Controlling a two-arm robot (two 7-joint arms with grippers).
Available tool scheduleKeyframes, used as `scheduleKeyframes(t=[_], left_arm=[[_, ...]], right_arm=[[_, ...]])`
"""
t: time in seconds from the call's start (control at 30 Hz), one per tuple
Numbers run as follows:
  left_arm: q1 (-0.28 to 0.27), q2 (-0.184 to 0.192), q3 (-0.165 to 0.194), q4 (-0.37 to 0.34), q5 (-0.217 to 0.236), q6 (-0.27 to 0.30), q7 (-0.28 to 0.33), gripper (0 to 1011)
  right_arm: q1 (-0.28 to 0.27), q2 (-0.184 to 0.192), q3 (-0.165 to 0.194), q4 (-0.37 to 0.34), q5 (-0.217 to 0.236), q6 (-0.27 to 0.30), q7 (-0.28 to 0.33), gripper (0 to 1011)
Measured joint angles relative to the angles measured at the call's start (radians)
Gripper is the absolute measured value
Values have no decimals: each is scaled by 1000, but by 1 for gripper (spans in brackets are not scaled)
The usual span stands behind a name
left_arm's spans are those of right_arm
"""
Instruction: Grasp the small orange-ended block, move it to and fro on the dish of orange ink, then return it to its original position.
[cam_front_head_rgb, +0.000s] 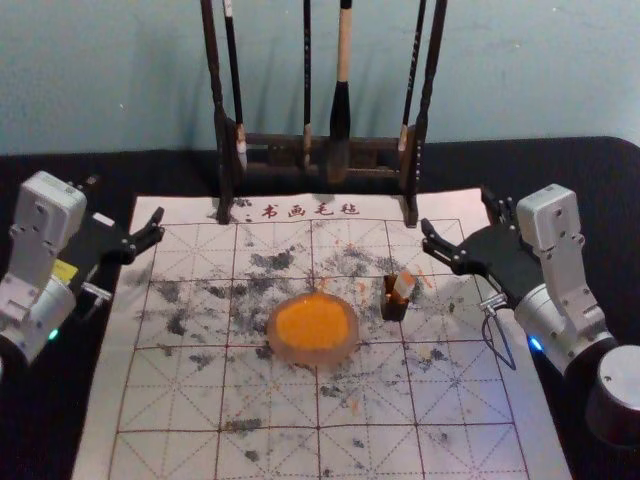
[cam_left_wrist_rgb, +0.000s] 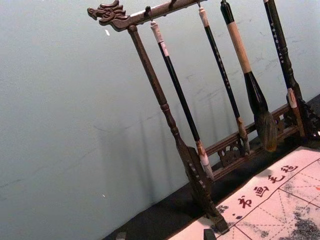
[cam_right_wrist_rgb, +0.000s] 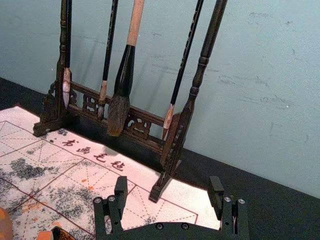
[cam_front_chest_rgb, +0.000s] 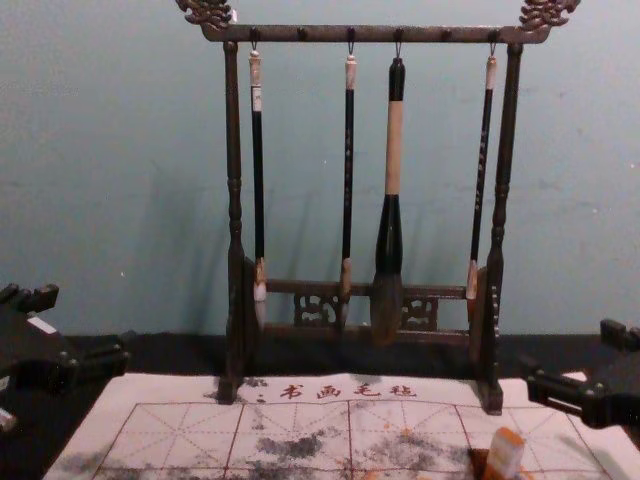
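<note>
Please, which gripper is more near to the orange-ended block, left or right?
Right. The right gripper is rightward of the block and somewhat farther forward; the left gripper is far to its left, past the ink dish.

Pale boxy casings (cam_front_head_rgb: 548, 215), yellow label (cam_front_head_rgb: 65, 271), black right gripper (cam_front_head_rgb: 456, 208), silvery screws (cam_right_wrist_rgb: 159, 226).

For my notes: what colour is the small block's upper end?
Orange; the block's upper end shows best in the chest view.
</note>
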Motion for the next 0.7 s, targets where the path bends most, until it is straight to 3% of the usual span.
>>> scheduleKeyframes(t=[0.7], left_arm=[[0,0,0,0,0,0,0,1001]], right_arm=[[3,2,-2,-4,3,4,4,1002]])
